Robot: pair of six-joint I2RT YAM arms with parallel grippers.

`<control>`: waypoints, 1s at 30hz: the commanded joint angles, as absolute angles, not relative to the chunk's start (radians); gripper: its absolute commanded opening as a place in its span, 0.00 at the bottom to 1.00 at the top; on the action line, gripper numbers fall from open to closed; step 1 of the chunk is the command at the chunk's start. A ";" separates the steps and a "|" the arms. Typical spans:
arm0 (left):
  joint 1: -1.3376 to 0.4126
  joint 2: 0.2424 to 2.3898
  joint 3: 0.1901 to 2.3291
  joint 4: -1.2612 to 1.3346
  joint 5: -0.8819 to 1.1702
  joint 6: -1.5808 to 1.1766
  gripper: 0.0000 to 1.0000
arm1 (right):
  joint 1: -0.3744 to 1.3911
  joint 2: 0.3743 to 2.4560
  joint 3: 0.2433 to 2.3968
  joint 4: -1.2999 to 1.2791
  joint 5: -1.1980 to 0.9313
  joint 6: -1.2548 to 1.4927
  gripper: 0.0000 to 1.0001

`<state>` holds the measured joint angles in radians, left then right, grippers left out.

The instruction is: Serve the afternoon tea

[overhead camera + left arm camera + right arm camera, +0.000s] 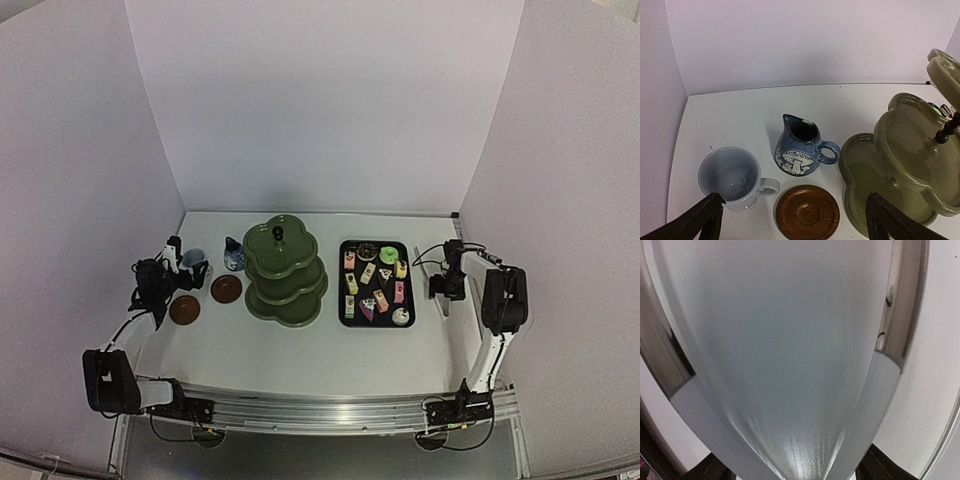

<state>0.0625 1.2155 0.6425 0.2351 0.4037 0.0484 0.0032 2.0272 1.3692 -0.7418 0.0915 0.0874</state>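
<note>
you're basically at the start here, nothing served yet as far as i can see. all the cakes (374, 282), about a dozen, sit on the black tray (378, 325) right of the stand (285, 270). the tiers of the stand that show look bare, from above and in the left wrist view. the mug (732, 175) stands upright on the table (300, 350) and looks empty, with the pot (797, 150) just beside it; neither is on a coaster. the coasters (226, 289) both lie bare, one just in front of the pot, the other nearer your left arm. your left gripper (794, 210) hangs above and in front of mug and pot with its fingers (707, 217) wide apart, holding nothing. your right gripper (447, 285) is down at the metal tongs (790, 365), right of the tray. the right wrist view is filled by the tongs' blade running down between the dark fingertips at the bottom edge, but i cannot tell whether the jaws are clamped on it or only around it. my read: you're on step one, getting the tongs. left to do: move every cake onto the tiers, set mug and pot on the coasters, maybe pour.
</note>
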 commanded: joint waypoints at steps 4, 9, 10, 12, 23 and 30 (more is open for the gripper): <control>0.058 1.232 0.699 0.271 0.397 0.083 1.00 | 0.026 2.090 1.384 -0.750 0.113 0.085 0.75; 0.058 1.227 0.694 0.278 0.393 0.093 0.99 | 0.026 2.079 1.396 -0.749 0.119 0.085 0.57; 0.058 1.225 0.693 0.278 0.393 0.095 1.00 | 0.026 2.071 1.398 -0.750 0.121 0.086 0.52; 0.058 1.222 0.689 0.278 0.391 0.095 1.00 | 0.026 2.047 1.405 -0.751 0.125 0.091 0.48; 0.057 1.223 0.691 0.279 0.405 0.103 1.00 | 0.029 1.823 1.516 -0.939 0.170 0.143 0.45; 0.059 1.227 0.699 0.290 0.418 0.104 1.00 | 0.077 1.730 1.561 -1.009 0.218 0.130 0.44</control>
<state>0.0605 1.2293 0.6487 0.2400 0.3984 0.0833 0.0349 1.7942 1.5168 -0.9354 0.1746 0.1282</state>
